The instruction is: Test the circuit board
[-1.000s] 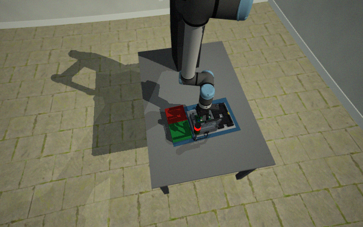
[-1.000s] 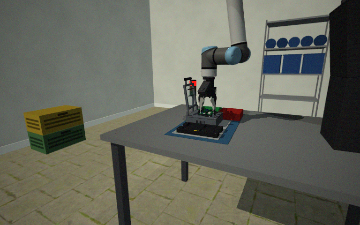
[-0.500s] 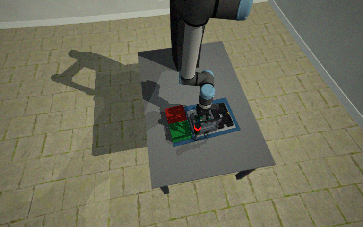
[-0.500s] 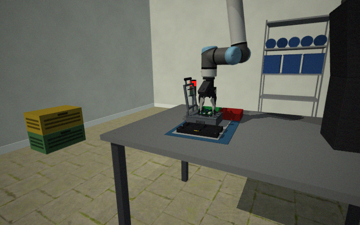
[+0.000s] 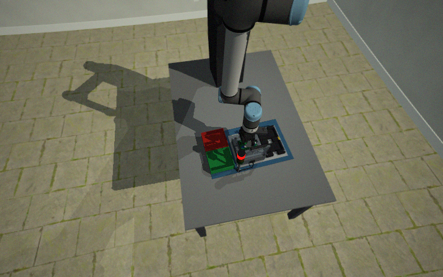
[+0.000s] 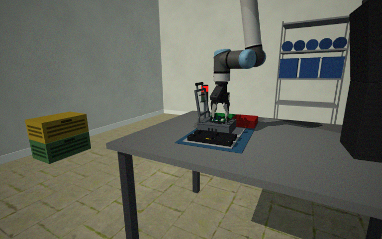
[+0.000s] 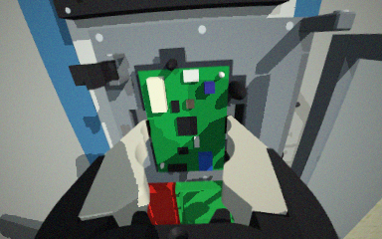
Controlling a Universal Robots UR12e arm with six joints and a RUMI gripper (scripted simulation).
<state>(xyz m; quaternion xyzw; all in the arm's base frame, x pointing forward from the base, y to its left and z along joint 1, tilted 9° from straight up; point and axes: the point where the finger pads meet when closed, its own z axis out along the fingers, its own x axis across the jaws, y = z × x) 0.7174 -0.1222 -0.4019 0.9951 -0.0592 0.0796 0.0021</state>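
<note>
1. State: signal light (image 5: 240, 157) (image 6: 205, 88) is red, lid (image 5: 258, 154) (image 6: 197, 107) (image 7: 323, 90) is up. I read that as test done, board failed, now at the pick-out step.
2. Jaws: gripper (image 5: 248, 145) (image 6: 219, 119) (image 7: 187, 119) looks closed on the circuit board (image 5: 242, 143) (image 6: 217, 120) (image 7: 166, 130), one finger on each long edge. Board is at the tester (image 5: 234, 143) (image 6: 217, 128) (image 7: 149, 42), component side up. Can't tell if it's clear of the pins.
3. Keep squeeze firm but modest. Edges are thin; too much could bow the board or pop it out.
4. Lift straight up, slowly, no yaw or tilt until the holes clear both pins (sideways pull there is how you jam it).
5. Watch the lid side. It stands close to the gripper, so gain height before any lateral move.
6. Go to the red bin (image 5: 213, 139) (image 6: 248, 121) (image 7: 160, 201). The green bin (image 5: 220, 160) (image 6: 224, 115) (image 7: 199, 199) is right beside it, so center well over red, away from the shared side.
7. Lower near the rim, keep the board level, then open. Short drop's fine.

change: none discernible | fingers (image 6: 226, 109): any shift seems too small to tell
</note>
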